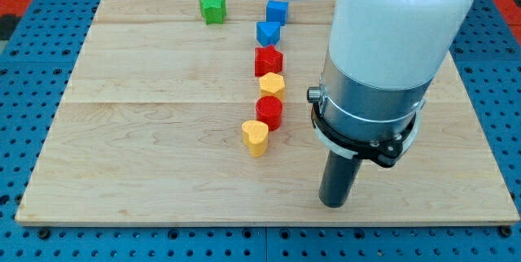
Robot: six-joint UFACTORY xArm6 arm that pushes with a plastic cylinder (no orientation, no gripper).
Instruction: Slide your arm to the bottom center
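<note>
So the wooden board (163,156) sits on a blue pegboard table (32,67), and most of the blocks are lined up in a rough column running from the view's top toward the middle. From the top down: a blue cube (277,11), a blue block (268,32) whose shape I can't quite make out, just below it and nearly touching, then a red star-ish block (268,60), a yellow block (272,84), a red cylinder (269,112) and a yellow heart-shaped block (255,137) at the bottom of the line, shifted a bit to the view's left. These last four are packed tight, each touching or almost touching its neighbour. A green star block (213,8) sits by itself, off to the view's left near the top edge.

The arm (391,42) comes down from the view's top right, big white body, then a silver collar, then the dark rod pointing straight down. No jaws on this thing, so nothing to grip or release; it's only a rod.

My tip (333,203) is on the board near the bottom edge, a little right of center. It's below and to the view's right of the yellow heart, clearly apart from it, touching no block. Nothing stands between the tip and the bottom center of the board.
</note>
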